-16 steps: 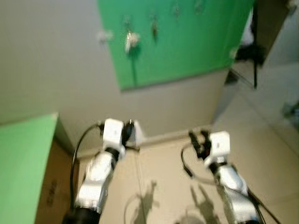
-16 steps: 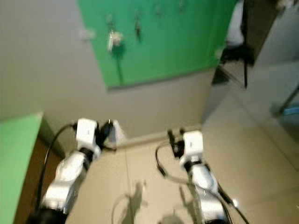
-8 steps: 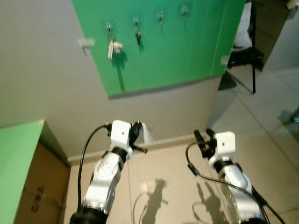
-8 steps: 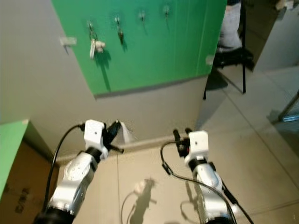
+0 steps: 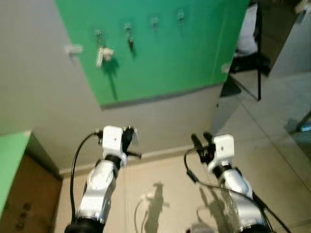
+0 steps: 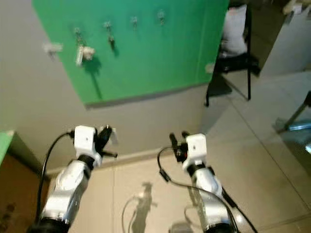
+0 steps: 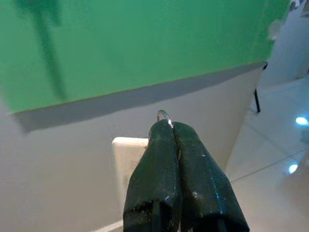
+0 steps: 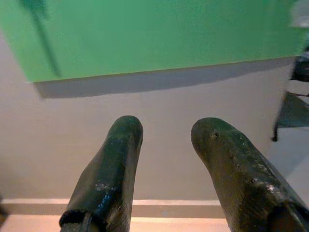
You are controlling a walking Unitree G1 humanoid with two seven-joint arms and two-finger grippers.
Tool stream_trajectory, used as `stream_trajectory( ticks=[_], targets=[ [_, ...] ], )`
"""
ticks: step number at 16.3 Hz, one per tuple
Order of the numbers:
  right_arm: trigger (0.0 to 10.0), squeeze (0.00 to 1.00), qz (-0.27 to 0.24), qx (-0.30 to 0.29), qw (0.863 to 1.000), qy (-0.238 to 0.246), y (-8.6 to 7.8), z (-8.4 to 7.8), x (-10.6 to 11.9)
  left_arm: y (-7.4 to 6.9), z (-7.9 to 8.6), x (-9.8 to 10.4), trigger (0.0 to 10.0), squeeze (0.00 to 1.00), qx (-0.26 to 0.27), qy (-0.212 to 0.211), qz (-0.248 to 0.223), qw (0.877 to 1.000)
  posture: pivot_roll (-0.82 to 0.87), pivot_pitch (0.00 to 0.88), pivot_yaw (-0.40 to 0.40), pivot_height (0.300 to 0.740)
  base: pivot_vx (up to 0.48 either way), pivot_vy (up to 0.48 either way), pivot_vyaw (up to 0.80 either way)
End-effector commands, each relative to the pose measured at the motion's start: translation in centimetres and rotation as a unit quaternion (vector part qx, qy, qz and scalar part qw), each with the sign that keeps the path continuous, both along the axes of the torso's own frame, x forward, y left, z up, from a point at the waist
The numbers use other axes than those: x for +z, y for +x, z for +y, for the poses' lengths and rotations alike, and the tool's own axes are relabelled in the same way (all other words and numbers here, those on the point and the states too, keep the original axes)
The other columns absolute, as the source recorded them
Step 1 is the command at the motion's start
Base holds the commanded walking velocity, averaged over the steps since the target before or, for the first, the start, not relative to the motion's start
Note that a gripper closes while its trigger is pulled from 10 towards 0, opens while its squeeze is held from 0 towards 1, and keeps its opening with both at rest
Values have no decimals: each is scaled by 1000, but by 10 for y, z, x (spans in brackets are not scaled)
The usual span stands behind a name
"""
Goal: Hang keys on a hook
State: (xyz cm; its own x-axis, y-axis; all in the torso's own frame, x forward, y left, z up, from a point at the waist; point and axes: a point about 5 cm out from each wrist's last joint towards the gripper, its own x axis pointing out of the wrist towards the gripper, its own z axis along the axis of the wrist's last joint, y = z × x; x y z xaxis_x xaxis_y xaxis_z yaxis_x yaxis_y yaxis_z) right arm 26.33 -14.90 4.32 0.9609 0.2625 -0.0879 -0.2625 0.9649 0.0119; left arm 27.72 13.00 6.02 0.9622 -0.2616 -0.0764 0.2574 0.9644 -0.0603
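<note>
While raised before the green board (image 5: 160, 53), left gripper (image 7: 171, 128) fingers pinched tight on key ring (image 7: 163, 115); right gripper (image 8: 166, 133) fingers spread, holding nothing. Hooks (image 5: 154, 21) at twelve o'clock.

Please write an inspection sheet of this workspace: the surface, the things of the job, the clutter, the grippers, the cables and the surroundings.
Surface: green board on a grey wall, with a row of hooks.
Job's things: key ring peeks from the left gripper's tips; keys with a white tag hang on the far-left hook.
Clutter: nothing seen.
Grippers: left gripper shut on the ring, below the board; right gripper open, empty.
Cables: black cable loops along the left arm.
Surroundings: tiled floor, black chair, cardboard box.
</note>
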Motion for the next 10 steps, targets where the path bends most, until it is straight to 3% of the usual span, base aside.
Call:
stream_trajectory(
  ticks=[1, 5, 8, 10],
  targets=[
    [10000, 0, 0, -5, 1000, -1, 1, -5, 2, -1, -4, 1, 0, 0, 0, -2, -5, 1000, -215, 0, 92, 727, 307, -368, 0],
    [10000, 0, 0, -1, 1000, -1, 1, -5, 4, -3, -5, -1, 0, 0, 3, 4, 0, 1000, -216, 0, 89, 727, 339, -331, 0],
    [10000, 0, 1, 1, 1000, -1, 0, -5, 3, -1, -2, 3, 0, 0, 7, 20, -13, 1000, -215, 0, 89, 727, 0, 0, 0],
    [10000, 0, 2, 1, 1000, -1, 0, -5, 2, 2, -2, 5, 0, 0, 11, 24, -11, 1000, -214, 0, 90, 727, 458, 0, 0]
  ],
)
